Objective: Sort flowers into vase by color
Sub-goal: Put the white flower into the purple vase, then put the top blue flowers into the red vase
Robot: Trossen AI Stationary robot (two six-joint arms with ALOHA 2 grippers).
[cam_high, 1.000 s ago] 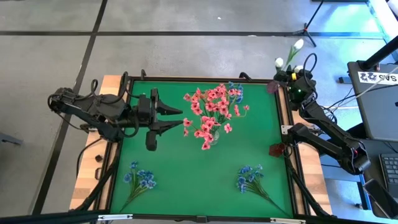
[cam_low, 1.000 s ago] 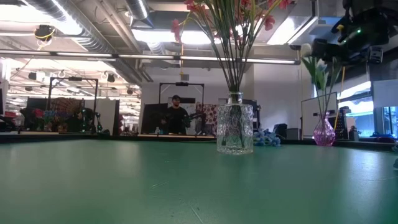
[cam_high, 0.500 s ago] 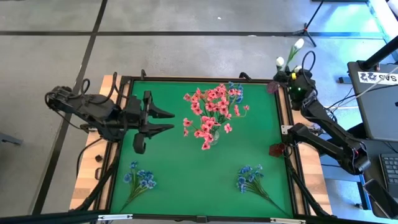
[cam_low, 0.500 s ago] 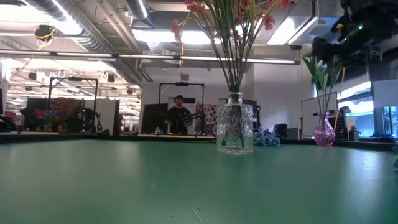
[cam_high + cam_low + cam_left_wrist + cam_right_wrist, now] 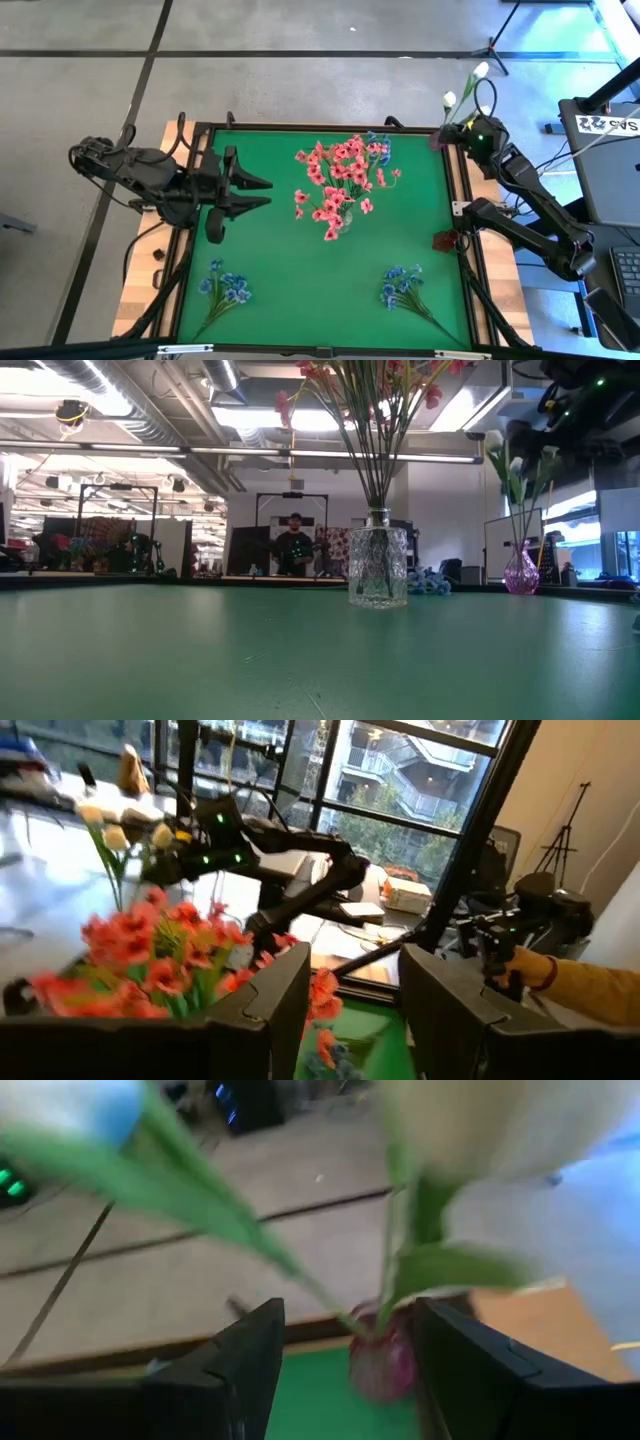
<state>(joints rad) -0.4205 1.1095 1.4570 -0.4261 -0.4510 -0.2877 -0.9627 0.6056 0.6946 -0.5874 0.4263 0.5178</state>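
Observation:
A clear glass vase (image 5: 341, 222) (image 5: 377, 566) stands mid-table and holds the pink sprigs (image 5: 338, 178) by their stems. A small pink vase (image 5: 437, 140) (image 5: 521, 572) (image 5: 380, 1368) at the far right corner holds the white buds (image 5: 450, 98) (image 5: 494, 439). Two blue sprigs (image 5: 225, 289) (image 5: 403, 290) lie flat near the near edge. A third blue cluster (image 5: 379, 146) (image 5: 430, 582) lies beyond the glass vase. My right gripper (image 5: 348, 1320) (image 5: 472, 130) is open above the pink vase, with the white buds' stems (image 5: 395, 1270) between its fingers. My left gripper (image 5: 268, 193) (image 5: 355, 1010) is open, level, left of the pink sprigs.
A dark red object (image 5: 445, 240) sits at the table's right edge. A black raised frame (image 5: 300, 126) borders the green mat. Bare mat lies between the glass vase and the near edge. A person stands in the room beyond the table in the low view.
My left gripper has drawn back toward the table's left edge, away from the pink sprigs, staying open. My right gripper has lowered slightly over the pink vase.

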